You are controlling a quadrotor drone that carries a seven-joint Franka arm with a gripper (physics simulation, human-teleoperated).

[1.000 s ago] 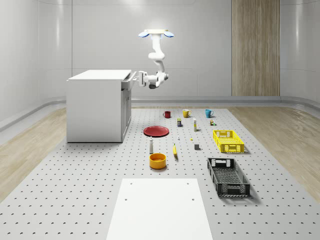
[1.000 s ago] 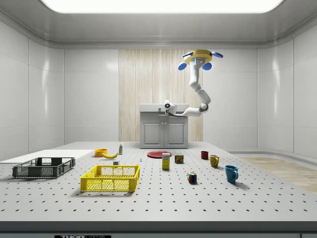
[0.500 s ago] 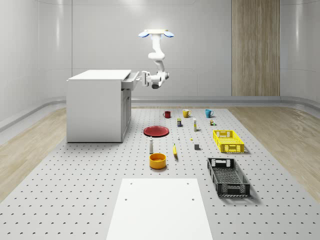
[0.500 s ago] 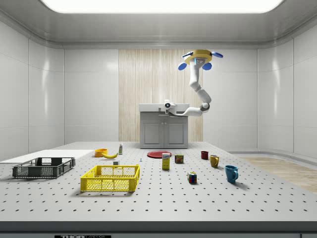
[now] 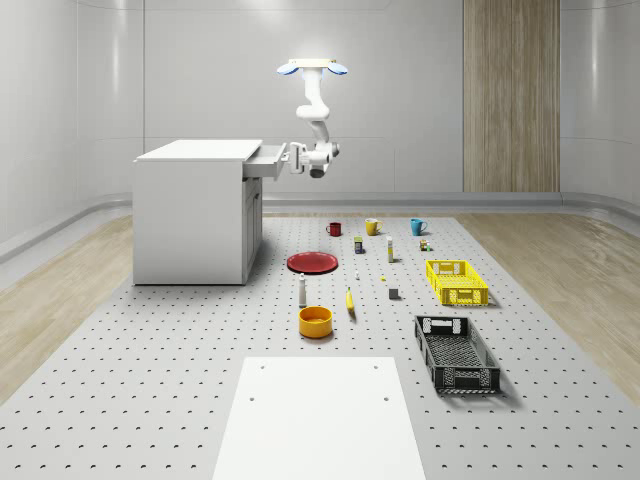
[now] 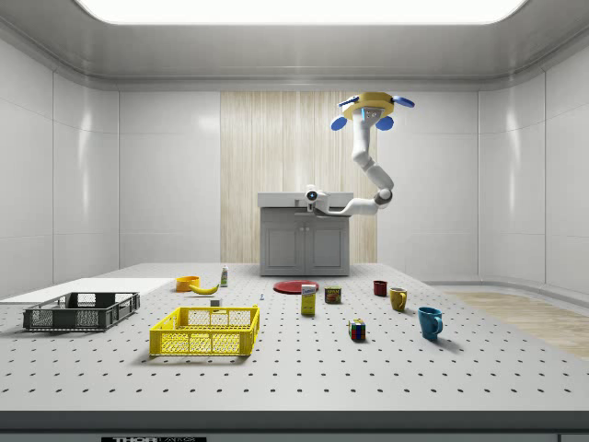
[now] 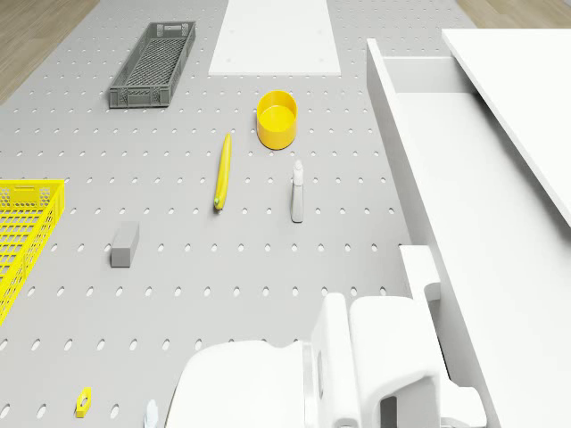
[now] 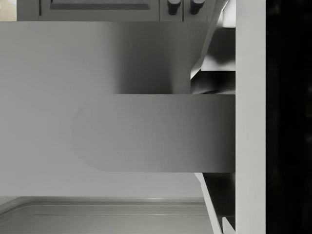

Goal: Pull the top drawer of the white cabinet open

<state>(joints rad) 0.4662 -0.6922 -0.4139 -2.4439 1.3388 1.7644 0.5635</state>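
The gripper point(image 5: 289, 163) sits right at the front of the top drawer point(image 5: 265, 161), up by the handle point(image 8: 156, 132), and from where I stand I cannot tell how it is set on that handle; the wrist view looks square onto the flat handle bar and the drawer front behind it. The drone point(image 5: 313, 67) hovers high in the air, off to the side of the white cabinet point(image 5: 195, 215) that the drawer faces, above the floor between the cabinet and the row of mugs, with the arm point(image 5: 315, 118) hanging down and bending in toward the drawer. The drawer is part-way out: in the whole-scene view it juts past the cabinet's front edge just under the top, and the drone view looks down into its open tray point(image 7: 446, 169). So I'd say the pull itself is the step in hand, with the drawer well started but likely not at full travel. What comes next, to my eye, is more of a straight, level draw away from the cabinet, kept in line with the drawer's runners so it doesn't bind, and with the drone holding its height so the handle isn't lifted or dragged down. The red plate point(image 5: 313, 262), bottle point(image 5: 302, 291) and yellow bowl point(image 5: 315, 321) lie on the floor well apart from all this.
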